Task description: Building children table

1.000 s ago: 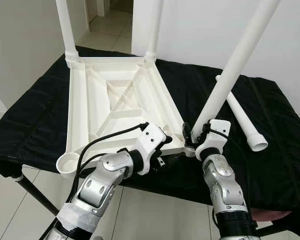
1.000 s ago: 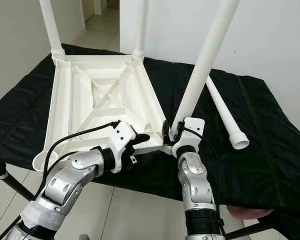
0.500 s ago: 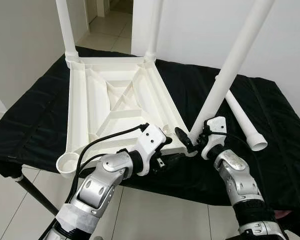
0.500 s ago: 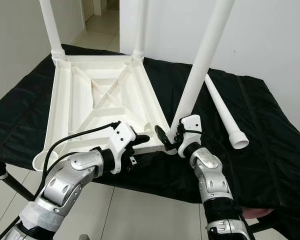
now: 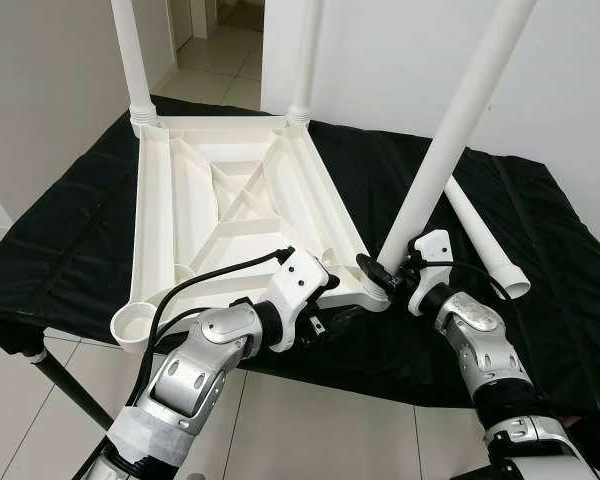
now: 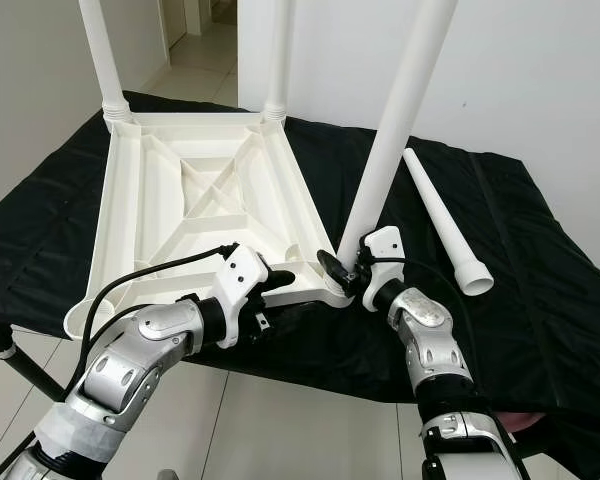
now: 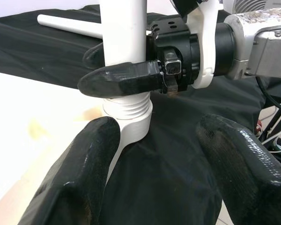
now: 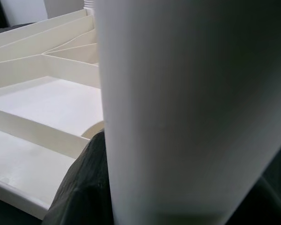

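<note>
The white table top (image 5: 240,200) lies upside down on a table covered in black cloth (image 5: 70,240). Two white legs (image 5: 132,60) stand in its far corners. A third leg (image 5: 450,140) leans up from the near right corner socket, its threaded base (image 7: 127,110) at the socket's mouth. My right gripper (image 5: 385,278) is shut on this leg just above the threads. My left gripper (image 5: 335,300) sits open at the same corner, against the table top's near edge, and its fingers (image 7: 84,173) are spread wide apart.
A loose white leg (image 5: 485,235) lies on the cloth to the right of the table top. The near left corner socket (image 5: 132,328) overhangs the cloth's front edge. A tiled floor lies below and a white wall stands behind.
My right forearm has swung out to the right while the gripper stayed on the leg's base. The held leg now stands a little more upright. The left arm has held still.
</note>
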Motion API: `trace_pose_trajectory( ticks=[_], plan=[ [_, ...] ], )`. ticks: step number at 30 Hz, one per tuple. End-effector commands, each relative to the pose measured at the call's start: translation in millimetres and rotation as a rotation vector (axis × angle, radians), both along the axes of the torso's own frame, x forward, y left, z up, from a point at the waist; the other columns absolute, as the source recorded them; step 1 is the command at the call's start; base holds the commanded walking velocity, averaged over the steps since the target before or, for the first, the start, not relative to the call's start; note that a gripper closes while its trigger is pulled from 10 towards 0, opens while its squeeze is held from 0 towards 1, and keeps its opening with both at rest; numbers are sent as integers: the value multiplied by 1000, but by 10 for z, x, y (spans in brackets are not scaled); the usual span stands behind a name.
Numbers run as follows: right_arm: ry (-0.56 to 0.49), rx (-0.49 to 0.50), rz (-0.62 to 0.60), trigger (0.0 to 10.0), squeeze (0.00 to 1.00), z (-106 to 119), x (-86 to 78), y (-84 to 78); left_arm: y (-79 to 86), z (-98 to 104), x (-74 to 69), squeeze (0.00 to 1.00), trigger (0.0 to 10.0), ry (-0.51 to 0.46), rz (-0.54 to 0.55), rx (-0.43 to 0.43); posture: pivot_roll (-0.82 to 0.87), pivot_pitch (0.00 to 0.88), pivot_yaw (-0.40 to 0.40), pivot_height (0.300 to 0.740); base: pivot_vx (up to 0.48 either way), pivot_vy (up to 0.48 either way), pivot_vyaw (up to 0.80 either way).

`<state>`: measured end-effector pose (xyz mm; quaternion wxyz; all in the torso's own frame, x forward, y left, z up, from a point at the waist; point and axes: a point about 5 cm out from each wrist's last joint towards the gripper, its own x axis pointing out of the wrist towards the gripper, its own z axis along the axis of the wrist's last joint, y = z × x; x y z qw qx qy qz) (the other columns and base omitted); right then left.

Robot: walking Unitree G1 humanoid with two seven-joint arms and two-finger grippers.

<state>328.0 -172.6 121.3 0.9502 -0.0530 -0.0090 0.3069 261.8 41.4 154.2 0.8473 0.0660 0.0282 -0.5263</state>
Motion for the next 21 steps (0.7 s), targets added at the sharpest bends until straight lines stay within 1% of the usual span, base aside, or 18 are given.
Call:
trace_pose_trajectory(
  ticks=[1,3,4,6,7,9,10,11,15,16,17,18,19,21],
  plan=[
    [69,-28,6,0,0,-162,-48,-14,-19,35,-8,0,10000,-18,7,3,-6,0,-71,740,0,0,0],
    [72,-36,-26,0,0,-183,-48,-35,-25,32,-15,0,10000,-17,5,3,-8,0,-71,740,0,0,0],
    [72,-39,-44,10000,0,-187,-44,-33,-25,33,-17,0,10000,-14,6,1,-9,0,-69,740,0,0,0],
    [70,-56,-85,10000,0,-206,-23,-26,-26,34,-17,0,10000,-7,10,-6,-12,0,-66,740,0,0,0],
    [70,-56,-85,10000,0,-206,-23,-26,-26,34,-17,0,10000,-7,10,-6,-12,0,-66,740,0,0,0],
    [72,-75,-136,10000,0,-226,-7,-15,-28,35,-18,0,10000,-1,15,-11,-12,0,-65,740,0,0,0],
    [72,-75,-136,10000,0,-226,-7,-15,-28,35,-18,0,10000,-1,15,-11,-12,0,-65,740,0,0,0],
    [72,-28,-209,10000,0,-231,-9,38,-37,31,-20,0,10000,-3,18,-10,-12,0,-64,740,0,0,0],
    [72,-13,-226,10000,0,-231,-11,51,-40,30,-20,0,10000,-3,18,-10,-12,0,-64,740,0,0,0],
    [70,13,-332,10000,0,-231,-9,129,-39,38,-10,0,10000,-21,35,-6,-11,0,-69,740,0,0,0],
    [75,38,-405,10000,0,-222,4,165,-42,46,-2,0,10000,-38,44,-4,-11,0,-69,740,0,0,0],
    [75,38,-405,10000,0,-222,4,165,-42,46,-2,0,10000,-38,44,-4,-11,0,-69,740,0,0,0],
    [79,55,-453,10000,0,-215,12,185,-44,52,4,0,10000,-49,50,-2,-11,0,-69,740,0,0,0],
    [79,55,-453,10000,0,-215,12,185,-44,52,4,0,10000,-49,50,-2,-11,0,-69,740,0,0,0]
  ],
)
